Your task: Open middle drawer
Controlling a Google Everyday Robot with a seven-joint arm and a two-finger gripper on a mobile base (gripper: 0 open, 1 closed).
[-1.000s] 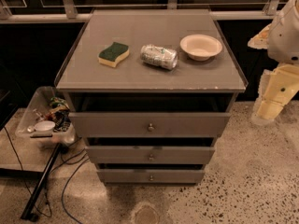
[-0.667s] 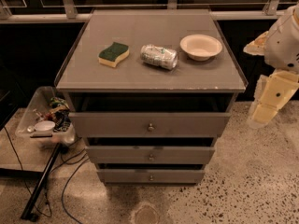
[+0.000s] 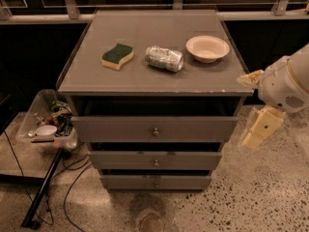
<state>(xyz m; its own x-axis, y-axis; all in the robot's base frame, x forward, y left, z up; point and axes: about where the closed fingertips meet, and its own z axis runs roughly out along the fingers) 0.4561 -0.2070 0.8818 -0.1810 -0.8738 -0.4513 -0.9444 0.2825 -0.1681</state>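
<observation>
At far left, beside the cabinet, a clear plastic bin [image 3: 29,124] crammed with small odds and ends, a white cup [image 3: 46,130] among them. Below it, a black stand leg [image 3: 42,190] slanting down across the speckled floor [image 3: 251,197], with dark cables [image 3: 67,197] trailing near.

In the middle, a grey cabinet [image 3: 145,81] with three drawers. On its top, left to right: a green and yellow sponge [image 3: 117,55], a crushed silver can [image 3: 164,58] lying on its side, and an empty cream bowl [image 3: 207,48], each apart from the next.

Under the top, the top drawer [image 3: 193,128], pulled out a little, with a dark gap above its front. Directly below, the middle drawer [image 3: 193,159], its front stepped back under the top one's, with a small round knob [image 3: 156,163] at centre. Cannot tell whether fully shut. Lowest and furthest back, the bottom drawer [image 3: 193,181].

At right, off the cabinet's near right corner, the white arm [image 3: 285,83], and hanging from it the cream gripper [image 3: 258,129], level with the top drawer's front and clear of the cabinet. Touches nothing, well apart from the middle drawer's knob. Cannot tell how far open, and shows nothing held.
</observation>
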